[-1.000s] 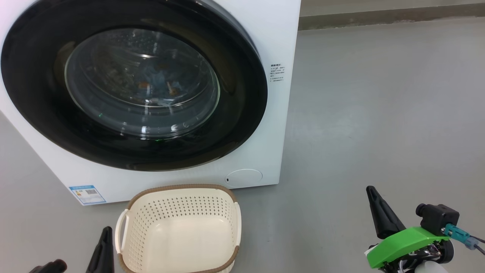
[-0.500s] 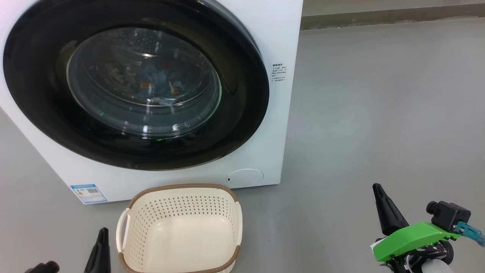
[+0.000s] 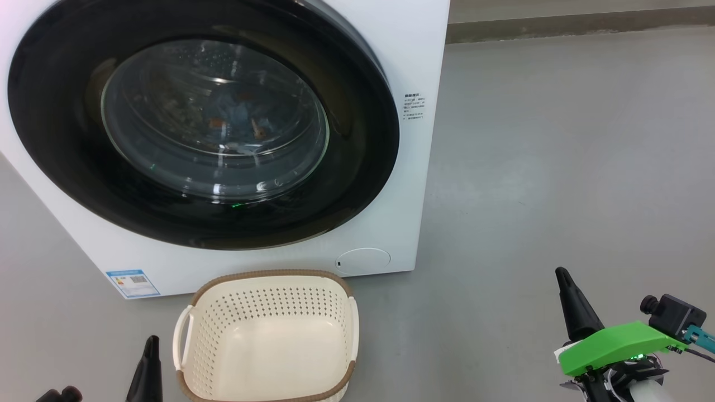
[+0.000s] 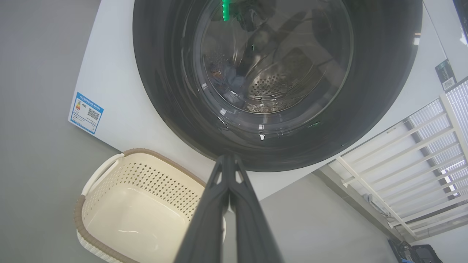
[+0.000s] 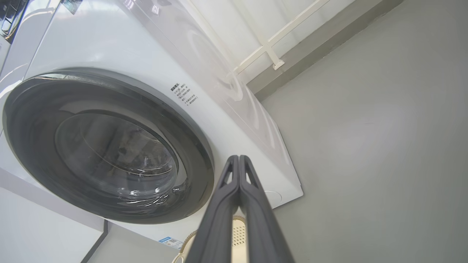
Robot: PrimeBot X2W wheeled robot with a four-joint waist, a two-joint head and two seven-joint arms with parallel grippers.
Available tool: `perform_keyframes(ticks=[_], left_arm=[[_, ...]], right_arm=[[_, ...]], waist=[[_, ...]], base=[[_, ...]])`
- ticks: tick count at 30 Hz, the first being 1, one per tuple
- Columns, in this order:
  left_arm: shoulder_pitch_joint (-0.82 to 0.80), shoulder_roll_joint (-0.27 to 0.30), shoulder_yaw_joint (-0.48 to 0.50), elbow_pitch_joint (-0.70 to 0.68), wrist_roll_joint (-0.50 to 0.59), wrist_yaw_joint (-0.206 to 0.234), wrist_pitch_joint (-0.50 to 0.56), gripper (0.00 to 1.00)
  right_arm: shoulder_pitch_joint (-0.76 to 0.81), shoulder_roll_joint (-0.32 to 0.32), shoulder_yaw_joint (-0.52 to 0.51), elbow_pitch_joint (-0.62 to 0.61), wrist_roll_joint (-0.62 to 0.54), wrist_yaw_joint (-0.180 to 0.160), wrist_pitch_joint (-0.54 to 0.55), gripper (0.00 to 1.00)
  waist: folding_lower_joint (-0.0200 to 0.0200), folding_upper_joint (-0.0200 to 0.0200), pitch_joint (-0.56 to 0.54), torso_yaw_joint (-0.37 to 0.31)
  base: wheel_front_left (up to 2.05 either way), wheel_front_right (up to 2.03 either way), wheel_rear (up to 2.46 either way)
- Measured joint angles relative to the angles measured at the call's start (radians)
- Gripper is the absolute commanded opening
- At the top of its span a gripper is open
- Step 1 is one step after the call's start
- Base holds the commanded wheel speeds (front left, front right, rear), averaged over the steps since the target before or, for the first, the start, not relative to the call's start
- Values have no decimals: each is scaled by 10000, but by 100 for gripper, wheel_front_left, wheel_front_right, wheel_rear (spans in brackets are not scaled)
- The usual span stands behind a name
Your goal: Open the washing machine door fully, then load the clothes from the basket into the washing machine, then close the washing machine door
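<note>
right end effector point(image 3: 562, 273) drifted right | left end effector point(image 3: 151, 340) at same height | both closed, upright

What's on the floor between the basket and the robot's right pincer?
Nothing. In the head view, the grey floor between the basket and the right pincer is bare.
</note>
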Motion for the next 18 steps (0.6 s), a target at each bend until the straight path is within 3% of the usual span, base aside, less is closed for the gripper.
perform_keyframes(ticks=[18], left_arm=[[-152,-282,345,-10,-1285,-84,508,0]], right_arm=[[45,113,-464,-174,1578,-2,460,0]], waist=[[0,0,8,65]], base=[[0,0,0]])
